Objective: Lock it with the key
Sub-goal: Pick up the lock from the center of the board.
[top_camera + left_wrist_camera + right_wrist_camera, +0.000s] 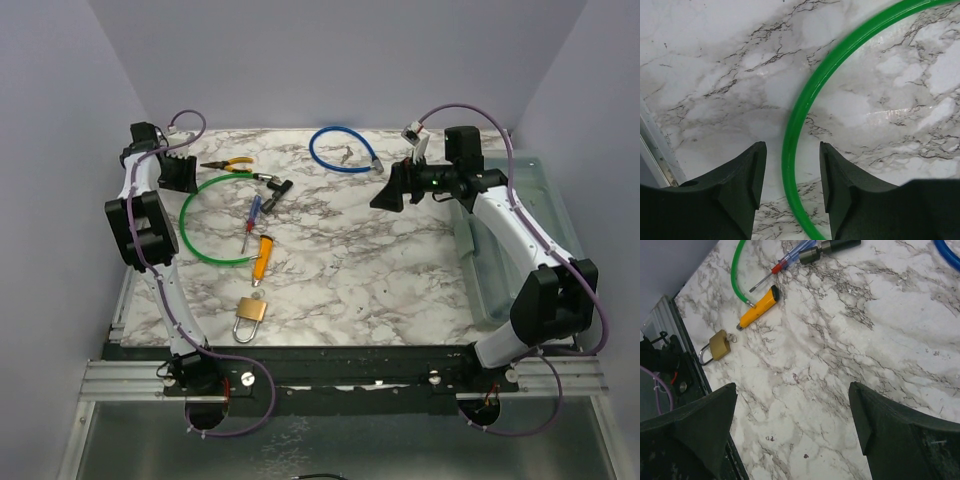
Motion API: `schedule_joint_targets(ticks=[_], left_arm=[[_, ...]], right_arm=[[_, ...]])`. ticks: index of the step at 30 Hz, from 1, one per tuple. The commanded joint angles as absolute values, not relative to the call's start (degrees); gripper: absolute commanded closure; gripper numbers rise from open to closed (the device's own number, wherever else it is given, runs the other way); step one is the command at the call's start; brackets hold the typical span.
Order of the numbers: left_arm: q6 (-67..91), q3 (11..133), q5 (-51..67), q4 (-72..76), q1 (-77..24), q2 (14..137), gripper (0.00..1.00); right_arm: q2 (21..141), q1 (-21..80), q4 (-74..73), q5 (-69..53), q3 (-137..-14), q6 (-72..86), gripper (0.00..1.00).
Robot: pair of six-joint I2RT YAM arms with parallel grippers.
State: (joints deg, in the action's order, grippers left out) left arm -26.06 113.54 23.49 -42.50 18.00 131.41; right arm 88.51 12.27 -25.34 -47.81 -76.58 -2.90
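Note:
A brass padlock (pixel 250 313) with a steel shackle lies near the table's front edge, left of centre. It also shows in the right wrist view (pixel 717 345), with a small metal piece by its body that I cannot make out. Only bare marble lies inside the blue cable loop (pixel 340 150) at the back. My left gripper (pixel 178 172) is open at the back left, its jaws (pixel 792 165) standing either side of the green cable (pixel 800 110) without touching it. My right gripper (pixel 390 190) is open and empty above the marble (pixel 792 410).
The green cable loop (pixel 200 225) lies at the left. Near it lie yellow-handled pliers (pixel 228 163), a black tool (pixel 275 187), a red-and-blue screwdriver (pixel 253 218) and an orange tool (pixel 261 258). A clear bin (pixel 500 260) stands along the table's right edge.

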Motion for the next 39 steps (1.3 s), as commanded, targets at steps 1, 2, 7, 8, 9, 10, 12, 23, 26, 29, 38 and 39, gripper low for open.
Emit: schedule_joint_targets(ticks=[1,2,7,8,9,10,12,23,26,29,38,39], left_arm=[[-29.82,115.85,20.39,-45.83,18.33,134.44,0.5],[-30.0,115.98,20.27,-46.07,18.24,134.91,0.52],[-31.88,116.27,19.08,-46.92,17.94,136.79,0.57],[-32.03,116.33,18.93,-47.01,17.87,137.21,0.58],[-32.33,116.36,18.79,-47.16,17.82,137.54,0.59],[-32.48,116.37,18.5,-47.27,17.72,137.95,0.62],[-33.26,115.94,17.97,-47.5,17.42,138.3,0.67],[-33.03,116.65,19.59,-47.99,15.99,131.0,1.0],[-32.29,118.34,21.61,-47.99,15.22,127.45,1.0],[-31.77,120.06,22.8,-47.99,13.68,124.03,1.0],[-33.13,123.1,25.56,-47.9,8.41,115.16,1.0],[-33.2,123.54,25.84,-47.71,7.74,114.35,1.0]], right_arm=[[90.1,12.35,-26.37,-49.66,-78.54,-3.44,0.0],[90.29,12.39,-26.37,-49.66,-78.69,-3.43,0.0],[91.07,12.37,-25.87,-49.65,-79.01,-3.13,0.0],[91.2,12.39,-25.73,-49.7,-79.01,-3.02,0.0],[91.42,12.39,-25.61,-49.72,-79.01,-2.88,0.0],[91.54,12.39,-25.42,-49.74,-79.09,-2.78,0.0],[91.72,12.38,-25.17,-49.59,-79.18,-2.64,0.0],[91.08,12.37,-20.95,-49.05,-79.36,-1.1,0.0],[90.52,12.38,-19.77,-48.68,-79.24,-0.73,0.0],[89.66,12.34,-18.75,-47.92,-79.02,-0.28,0.0],[87.62,12.35,-15.67,-45.17,-78.67,3.19,0.0],[87.42,12.36,-15.32,-44.87,-78.73,3.24,0.0]])
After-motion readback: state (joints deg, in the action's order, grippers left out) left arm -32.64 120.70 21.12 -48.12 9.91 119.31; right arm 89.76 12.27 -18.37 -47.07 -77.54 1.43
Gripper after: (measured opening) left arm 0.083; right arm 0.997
